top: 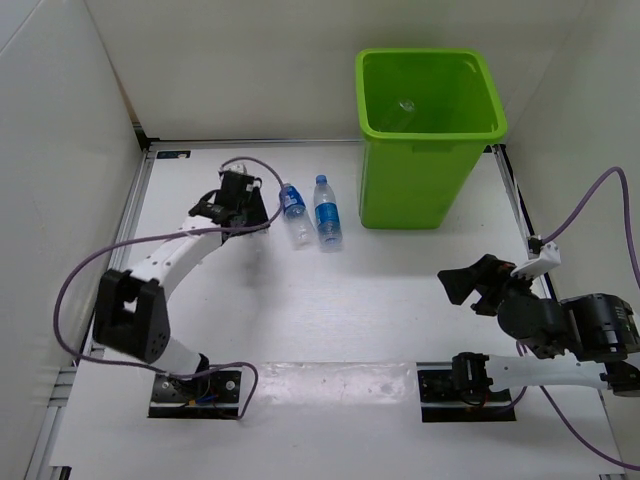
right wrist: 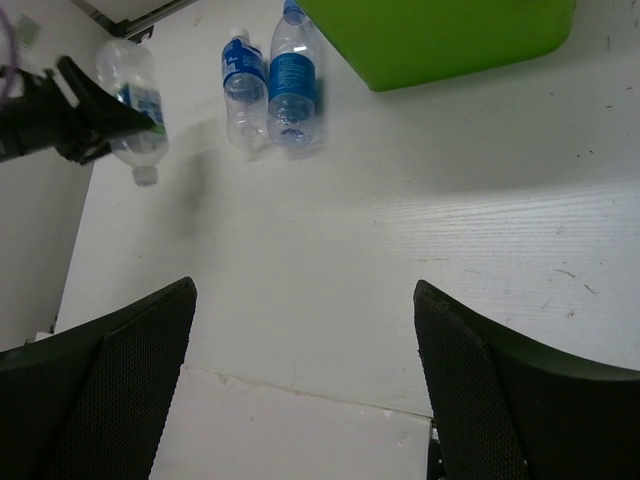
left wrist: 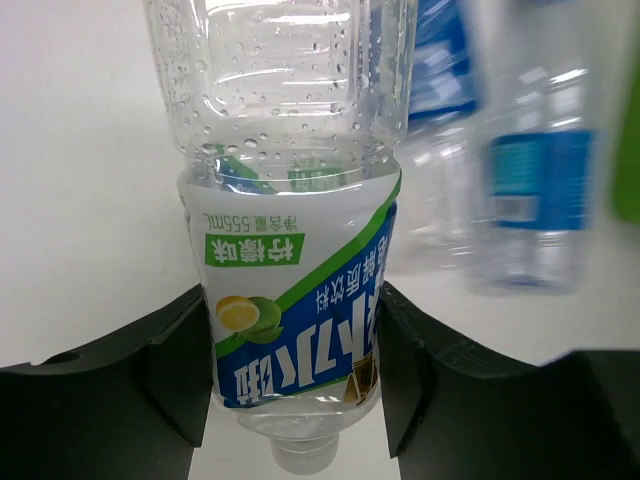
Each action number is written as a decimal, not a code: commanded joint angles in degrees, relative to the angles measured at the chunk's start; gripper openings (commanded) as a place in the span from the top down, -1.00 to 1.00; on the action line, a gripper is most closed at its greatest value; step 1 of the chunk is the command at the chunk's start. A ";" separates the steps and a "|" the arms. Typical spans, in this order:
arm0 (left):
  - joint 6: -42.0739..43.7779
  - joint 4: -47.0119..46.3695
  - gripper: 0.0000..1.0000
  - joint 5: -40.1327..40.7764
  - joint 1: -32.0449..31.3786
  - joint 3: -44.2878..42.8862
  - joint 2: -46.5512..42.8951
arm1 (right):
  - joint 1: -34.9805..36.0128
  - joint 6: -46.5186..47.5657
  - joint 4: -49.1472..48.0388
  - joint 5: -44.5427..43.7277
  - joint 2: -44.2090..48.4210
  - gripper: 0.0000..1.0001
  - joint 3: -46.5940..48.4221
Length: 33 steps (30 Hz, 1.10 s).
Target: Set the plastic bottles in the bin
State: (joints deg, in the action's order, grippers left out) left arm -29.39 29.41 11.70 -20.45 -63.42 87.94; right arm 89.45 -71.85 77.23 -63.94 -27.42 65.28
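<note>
Plastic bottles sit in three places in the overhead view. One small clear blue-labelled bottle [top: 293, 213] and a second blue-labelled bottle [top: 327, 212] lie side by side on the white table [top: 380, 300], just left of the tall lime-green plastic bin [top: 430, 190]. Deep inside the bin shows a clear unlabelled bottle [top: 405, 104], faint but apparently delivered. The left gripper [top: 248, 205] hangs just left of the lying pair, and its load is hard to make out from here. The right gripper [top: 462, 285] waits near its own base, well apart from everything.

The left wrist camera settles the matter. A clear bottle with a white-green label [left wrist: 295, 300] is clamped between the black fingers [left wrist: 160, 370] at the label, cap toward the bottom of the picture. The blue-labelled pair is blurred behind it.

From the right wrist camera, that claw's fingers stand spread with nothing between them. Across the table the held bottle appears raised off the surface, to judge by its shadow, cap down.

By my reckoning one bottle is binned, one is in hand and needs carrying over the rim, and two remain untouched.
</note>
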 commanded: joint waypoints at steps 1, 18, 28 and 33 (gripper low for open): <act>2.64 -8.89 0.03 1.30 -2.66 -4.43 -9.36 | 0.46 -1.71 17.16 -2.06 0.26 -0.81 0.99; 14.78 -44.70 -0.09 -14.61 -11.71 -30.26 -0.59 | 0.90 -1.71 17.25 -1.97 0.26 -0.81 0.90; 21.29 -42.77 -0.17 -13.38 -21.11 -55.49 16.10 | 1.08 -1.71 17.08 -1.98 0.26 -0.81 0.73; 21.83 -38.56 -0.42 -13.11 -23.14 -68.03 25.75 | 1.17 -1.88 17.16 -1.89 0.52 -0.81 0.56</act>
State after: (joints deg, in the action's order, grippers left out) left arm -9.28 -11.42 -1.37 -42.96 -125.14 110.43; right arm 90.13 -72.05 77.23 -63.94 -27.42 65.28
